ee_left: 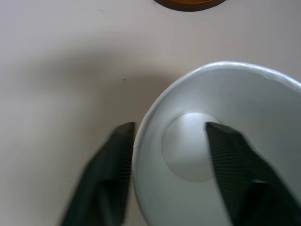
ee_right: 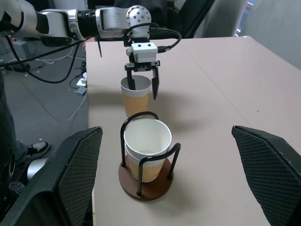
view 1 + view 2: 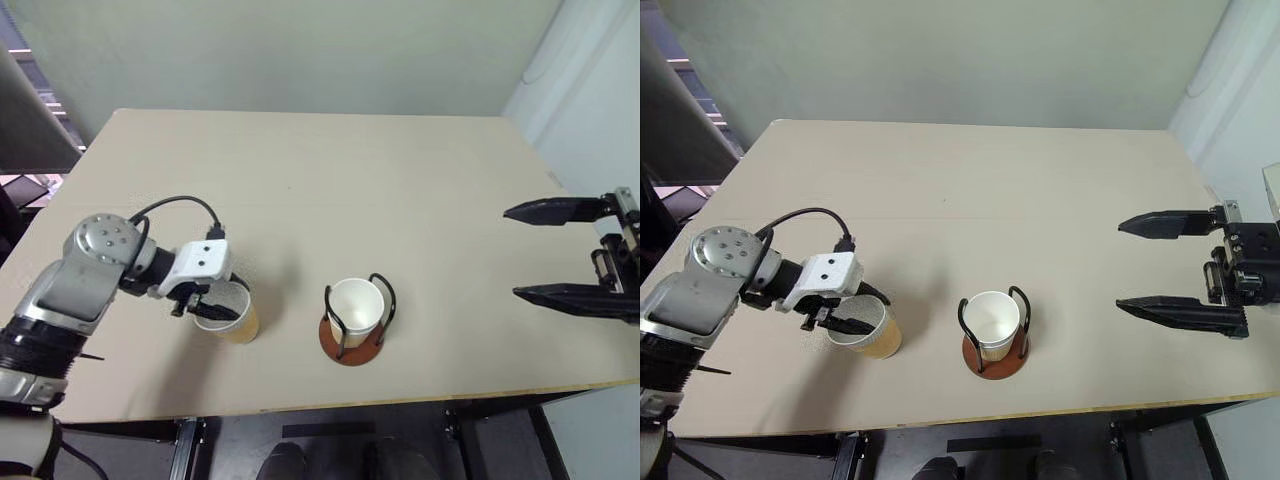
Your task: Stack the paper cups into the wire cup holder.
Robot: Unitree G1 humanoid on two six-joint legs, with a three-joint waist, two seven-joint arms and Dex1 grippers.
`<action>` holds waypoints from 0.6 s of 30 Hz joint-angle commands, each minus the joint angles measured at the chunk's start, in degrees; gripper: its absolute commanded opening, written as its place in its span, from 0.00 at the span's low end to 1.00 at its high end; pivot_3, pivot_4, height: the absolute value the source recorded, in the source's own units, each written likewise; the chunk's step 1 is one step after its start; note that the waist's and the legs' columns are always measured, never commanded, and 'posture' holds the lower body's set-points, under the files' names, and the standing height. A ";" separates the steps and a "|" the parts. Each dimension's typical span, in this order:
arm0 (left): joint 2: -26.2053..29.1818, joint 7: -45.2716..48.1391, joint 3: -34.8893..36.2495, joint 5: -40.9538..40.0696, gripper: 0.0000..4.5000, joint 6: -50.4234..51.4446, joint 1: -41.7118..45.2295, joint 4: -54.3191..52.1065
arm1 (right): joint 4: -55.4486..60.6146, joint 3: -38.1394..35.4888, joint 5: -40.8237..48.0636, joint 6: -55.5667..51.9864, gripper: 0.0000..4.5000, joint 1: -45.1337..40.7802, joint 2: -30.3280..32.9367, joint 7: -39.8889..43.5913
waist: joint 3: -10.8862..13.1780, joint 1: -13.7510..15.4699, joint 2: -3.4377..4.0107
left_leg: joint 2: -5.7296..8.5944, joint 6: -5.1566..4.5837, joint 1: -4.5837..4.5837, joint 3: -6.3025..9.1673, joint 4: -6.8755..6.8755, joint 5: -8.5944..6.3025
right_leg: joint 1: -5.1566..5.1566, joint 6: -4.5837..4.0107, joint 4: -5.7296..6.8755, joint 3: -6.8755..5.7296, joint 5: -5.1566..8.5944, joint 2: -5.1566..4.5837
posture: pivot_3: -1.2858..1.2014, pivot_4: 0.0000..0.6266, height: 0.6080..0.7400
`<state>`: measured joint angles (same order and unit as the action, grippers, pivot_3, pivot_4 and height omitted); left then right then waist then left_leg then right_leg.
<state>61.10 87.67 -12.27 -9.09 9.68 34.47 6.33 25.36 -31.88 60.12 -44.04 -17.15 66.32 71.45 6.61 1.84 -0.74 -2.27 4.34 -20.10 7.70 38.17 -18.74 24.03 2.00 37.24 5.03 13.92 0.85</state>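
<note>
Near table front edge (image 3: pixel 420 398), left end effector (image 3: pixel 212 302) straddling cup rim (image 3: pixel 222 318)

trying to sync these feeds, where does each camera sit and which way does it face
Left and right eye views: on the head, looking forward and down at the table; left gripper and right gripper show.
Left wrist view: on the left wrist, looking down into the loose paper cup, one finger inside its rim, one outside.
Right wrist view: on the right wrist, looking across the table between its spread fingers at the wire cup holder and the left arm.
Shared: all show the loose cup; the holder's cup shows in three.
</note>
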 commanded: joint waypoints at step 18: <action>-7.09 4.62 2.83 -6.19 0.01 -1.11 20.23 6.20 | -3.16 2.43 -6.09 5.32 1.00 -3.10 2.00 1.91 | -0.01 0.77 -0.03 | 0.05 -0.15 -0.07 0.07 0.15 -0.01 | -0.11 0.30 -0.16 -0.02 -0.17 -0.05 | 0.52 0.24 1.00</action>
<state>54.49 90.11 -11.00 -13.50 9.27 51.44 12.28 22.38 -29.01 54.50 -39.97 -19.37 67.22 73.05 6.60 2.61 -0.76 -2.22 4.17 -20.20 7.79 38.38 -18.75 23.90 2.36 37.05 5.00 13.71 0.79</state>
